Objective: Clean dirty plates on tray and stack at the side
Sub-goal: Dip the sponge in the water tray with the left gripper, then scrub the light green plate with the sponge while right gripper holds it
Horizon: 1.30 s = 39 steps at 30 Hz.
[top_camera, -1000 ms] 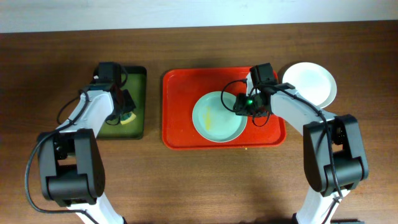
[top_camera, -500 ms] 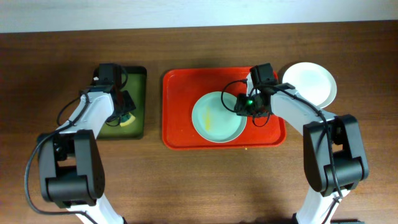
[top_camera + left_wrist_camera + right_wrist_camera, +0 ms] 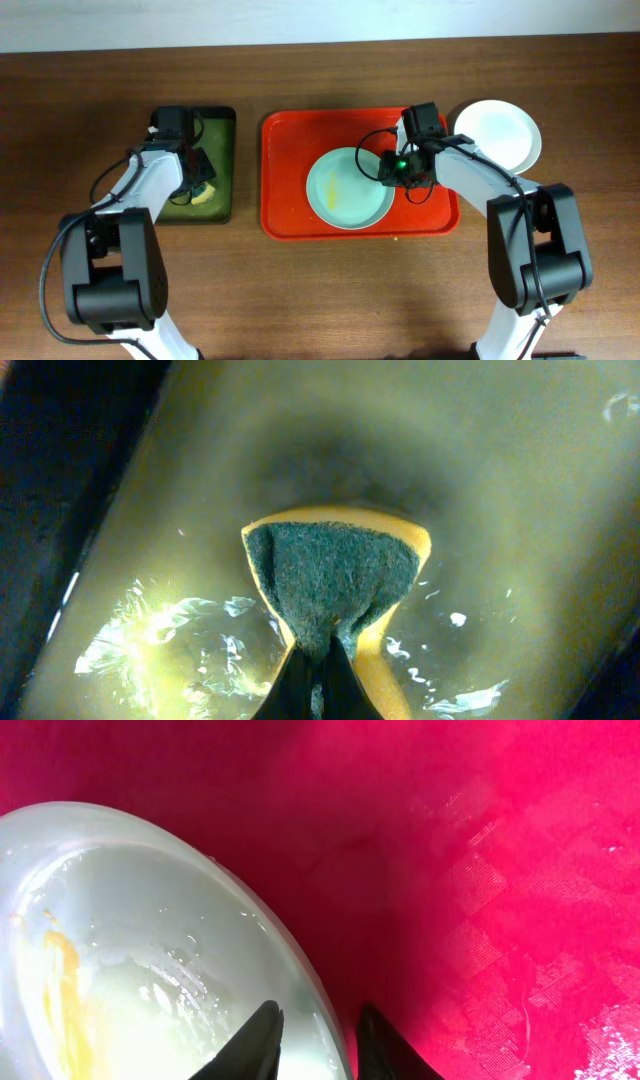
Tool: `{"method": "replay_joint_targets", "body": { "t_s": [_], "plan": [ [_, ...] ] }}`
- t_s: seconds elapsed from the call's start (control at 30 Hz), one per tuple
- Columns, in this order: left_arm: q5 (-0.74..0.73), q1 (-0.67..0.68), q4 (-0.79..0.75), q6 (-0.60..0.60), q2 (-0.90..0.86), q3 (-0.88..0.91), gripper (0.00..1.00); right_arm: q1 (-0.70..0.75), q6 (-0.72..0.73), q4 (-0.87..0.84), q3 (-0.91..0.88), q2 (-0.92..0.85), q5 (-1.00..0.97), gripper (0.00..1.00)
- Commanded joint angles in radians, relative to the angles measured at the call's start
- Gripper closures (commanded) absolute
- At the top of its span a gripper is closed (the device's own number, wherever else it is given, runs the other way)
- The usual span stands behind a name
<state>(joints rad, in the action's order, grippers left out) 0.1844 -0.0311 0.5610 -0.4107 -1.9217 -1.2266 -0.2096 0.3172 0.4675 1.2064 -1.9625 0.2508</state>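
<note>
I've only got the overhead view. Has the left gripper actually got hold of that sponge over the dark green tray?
Observer: Yes, the left gripper pinches the yellow sponge with a green scouring face, creasing it.
Operator: Is the dark green plastic tray dry?
Observer: No, water glints on its floor.
Operator: And the right gripper?
Observer: Its fingers straddle the pale aqua round plate's rim, one inside, one over the red plastic tray.

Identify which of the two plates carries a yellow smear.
The pale aqua plate on the red tray; the white plate beside the tray looks clean.
</note>
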Motion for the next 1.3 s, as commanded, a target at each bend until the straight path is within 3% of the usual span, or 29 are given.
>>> {"method": "replay_joint_targets", "body": {
  "t_s": [0.0, 0.07, 0.27, 0.33, 0.47, 0.53, 0.57, 0.93, 1.27],
  "plan": [
    [0.029, -0.007, 0.04, 0.001, 0.056, -0.03, 1.0, -0.013, 0.041, 0.003, -0.036, -0.042, -0.022, 0.73],
    [0.002, -0.005, 0.088, 0.001, 0.142, -0.055, 1.0, -0.013, 0.04, -0.002, -0.036, -0.042, -0.018, 0.73],
    [-0.266, -0.004, 0.092, 0.001, 0.359, -0.058, 1.0, -0.022, 0.04, -0.016, -0.036, -0.042, 0.026, 0.74],
    [-0.352, 0.014, 0.103, 0.0, 0.366, -0.057, 1.0, -0.031, 0.04, -0.019, -0.036, -0.042, 0.027, 0.74],
    [-0.364, 0.11, 0.106, 0.0, 0.359, -0.033, 1.0, -0.04, 0.04, 0.022, -0.036, -0.042, 0.026, 0.78],
    [-0.363, 0.178, 0.105, 0.0, 0.346, -0.029, 1.0, -0.04, 0.04, 0.046, -0.036, -0.042, 0.026, 0.94],
    [-0.36, 0.211, 0.098, -0.005, 0.332, -0.029, 1.0, -0.04, 0.04, 0.049, -0.036, -0.042, 0.027, 0.96],
    [-0.36, 0.457, -0.073, -0.109, 0.095, -0.029, 1.0, -0.04, 0.04, 0.044, -0.036, -0.042, 0.034, 0.96],
    [-0.347, 0.549, -0.272, -0.161, -0.111, -0.029, 1.0, -0.04, 0.04, 0.033, -0.036, -0.042, 0.034, 0.96]
  ]
}}
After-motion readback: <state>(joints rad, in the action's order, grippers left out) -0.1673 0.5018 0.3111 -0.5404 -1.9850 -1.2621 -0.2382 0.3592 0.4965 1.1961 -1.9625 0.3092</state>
